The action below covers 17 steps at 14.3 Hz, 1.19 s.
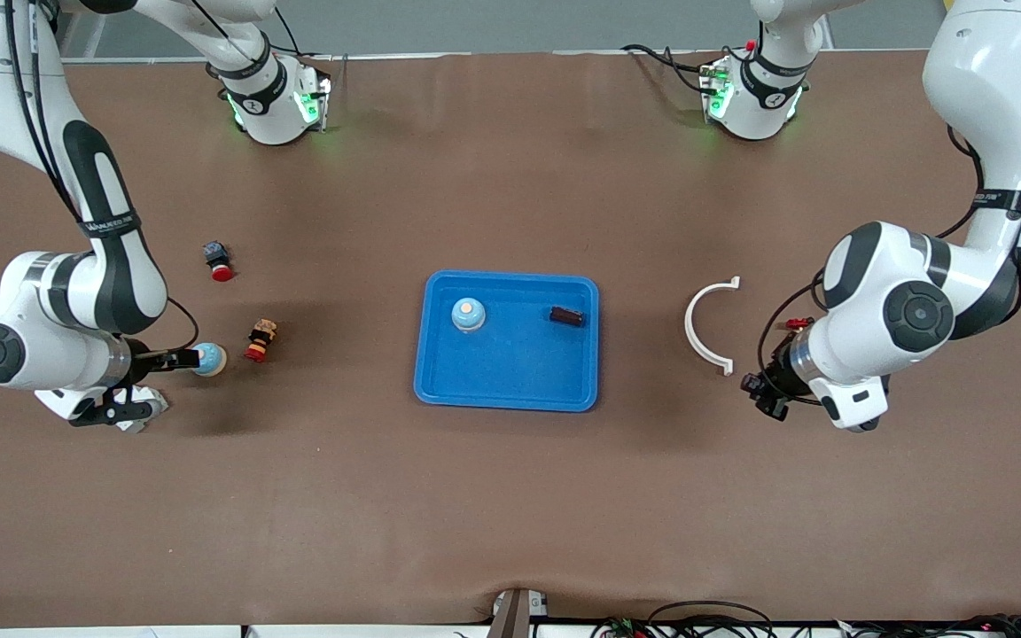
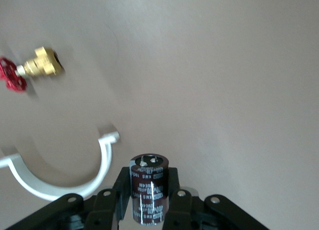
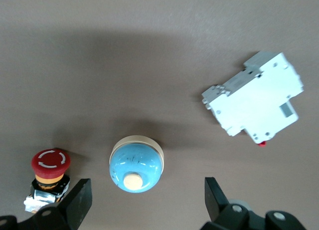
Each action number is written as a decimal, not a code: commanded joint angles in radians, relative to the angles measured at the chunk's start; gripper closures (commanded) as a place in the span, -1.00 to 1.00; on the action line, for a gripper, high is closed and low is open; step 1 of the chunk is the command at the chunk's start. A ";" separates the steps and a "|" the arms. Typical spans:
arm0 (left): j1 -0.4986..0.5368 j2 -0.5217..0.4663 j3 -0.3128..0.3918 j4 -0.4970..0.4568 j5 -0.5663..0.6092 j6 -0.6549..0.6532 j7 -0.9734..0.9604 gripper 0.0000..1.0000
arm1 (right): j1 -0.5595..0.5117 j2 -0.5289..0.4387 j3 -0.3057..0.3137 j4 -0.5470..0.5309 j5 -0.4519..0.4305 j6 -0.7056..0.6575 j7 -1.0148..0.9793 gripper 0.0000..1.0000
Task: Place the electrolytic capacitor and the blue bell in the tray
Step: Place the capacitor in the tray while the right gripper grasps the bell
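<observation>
You see two bells and two capacitors. One bell [image 1: 468, 314] and one capacitor [image 1: 566, 315] lie in the tray [image 1: 440, 390]. Toward the left arm's end from it, the left gripper [image 2: 148, 202] clamps the second capacitor [image 2: 148, 182] in its fingers. Toward the right arm's end, the right gripper [image 3: 147, 197] spreads its fingers wide over the second bell [image 3: 136, 163].

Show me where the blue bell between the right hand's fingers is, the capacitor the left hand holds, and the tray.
blue bell [image 3: 136, 163]: right wrist view, on its blue dome.
capacitor [image 2: 148, 192]: left wrist view, on its dark printed sleeve.
tray [image 1: 510, 377]: front view, on bare floor near its nearer rim.
</observation>
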 commanded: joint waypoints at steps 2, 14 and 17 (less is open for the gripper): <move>-0.098 0.045 -0.001 0.096 -0.014 -0.026 -0.148 1.00 | -0.016 -0.020 0.016 -0.057 0.016 0.028 0.001 -1.00; -0.403 0.191 0.104 0.215 -0.015 0.075 -0.550 1.00 | -0.016 -0.009 0.017 -0.120 0.017 0.119 0.003 -1.00; -0.465 0.232 0.115 0.239 -0.016 0.112 -0.621 1.00 | -0.013 0.002 0.019 -0.120 0.017 0.143 0.003 -1.00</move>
